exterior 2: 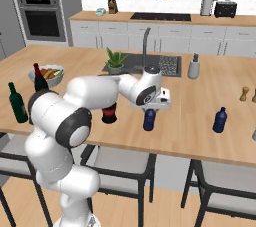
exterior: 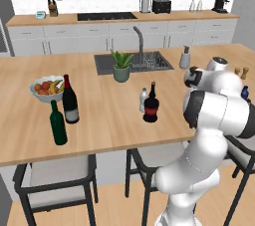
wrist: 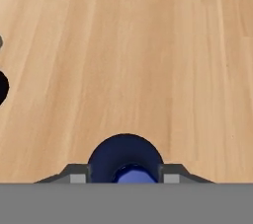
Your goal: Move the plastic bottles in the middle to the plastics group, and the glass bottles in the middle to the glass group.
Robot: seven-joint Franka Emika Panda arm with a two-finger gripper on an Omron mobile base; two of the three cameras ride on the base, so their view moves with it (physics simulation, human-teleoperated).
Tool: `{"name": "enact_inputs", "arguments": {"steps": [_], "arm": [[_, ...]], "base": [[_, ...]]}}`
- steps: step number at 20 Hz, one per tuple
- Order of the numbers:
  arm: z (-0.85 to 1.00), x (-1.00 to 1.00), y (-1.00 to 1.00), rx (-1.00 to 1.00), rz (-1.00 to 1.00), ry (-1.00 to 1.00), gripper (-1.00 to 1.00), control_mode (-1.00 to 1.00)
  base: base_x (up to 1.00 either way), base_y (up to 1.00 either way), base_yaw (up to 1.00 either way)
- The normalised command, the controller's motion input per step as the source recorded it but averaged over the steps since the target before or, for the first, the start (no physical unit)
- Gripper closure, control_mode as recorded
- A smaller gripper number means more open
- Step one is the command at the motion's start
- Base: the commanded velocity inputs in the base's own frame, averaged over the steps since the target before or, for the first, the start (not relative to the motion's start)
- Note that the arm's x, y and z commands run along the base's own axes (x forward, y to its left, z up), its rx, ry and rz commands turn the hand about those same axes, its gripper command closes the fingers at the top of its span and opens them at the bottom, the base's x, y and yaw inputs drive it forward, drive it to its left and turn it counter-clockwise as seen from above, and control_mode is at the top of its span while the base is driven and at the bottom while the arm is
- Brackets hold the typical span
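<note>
In the left base view, the squat black bottle with a red band [exterior: 151, 106] stands in the middle part of the wooden surface [exterior: 109, 115], not far from its front edge, and a small clear bottle [exterior: 143, 98] stands just beside it. Two tall wine bottles, the green one [exterior: 58, 123] and the black one with a grey label [exterior: 69, 100], stand near the left end, close to a fruit bowl [exterior: 46, 88]. A small dark blue bottle [exterior: 244, 92] appears near the right end, partly behind the arm. In the right base view, the hand [exterior 2: 149, 113] is above another dark blue bottle [exterior 2: 149, 119], which stands near the front edge, in the middle part; the fingers are at its top. The dark blue bottle of the plastics group [exterior 2: 219, 120] stands well apart, toward the right end. In the hand view, the two fingertips [wrist: 170, 175] stand on both sides of the blue bottle's top, very close to it; it cannot be told if they already press it.
</note>
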Motion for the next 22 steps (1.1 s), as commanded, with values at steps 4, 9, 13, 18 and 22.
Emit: {"name": "enact_inputs", "arguments": {"steps": [4,9,13,18,22], "arm": [[0.28,0.00,-0.72,0.00,-0.22,0.00,1.00,-1.00],[0.23,0.08,-0.78,0.00,-0.27,0.11,1.00,-1.00],[0.01,0.26,-0.59,-0.03,-0.25,0.13,1.00,-1.00],[0.00,0.12,-0.30,-0.05,-0.16,0.08,1.00,-1.00],[0.00,0.01,-0.13,0.01,-0.01,0.00,1.00,-1.00]], "base": [[0.00,0.00,0.00],[0.00,0.00,0.00],[0.00,0.00,0.00],[0.00,0.00,0.00],[0.00,0.00,0.00]]}}
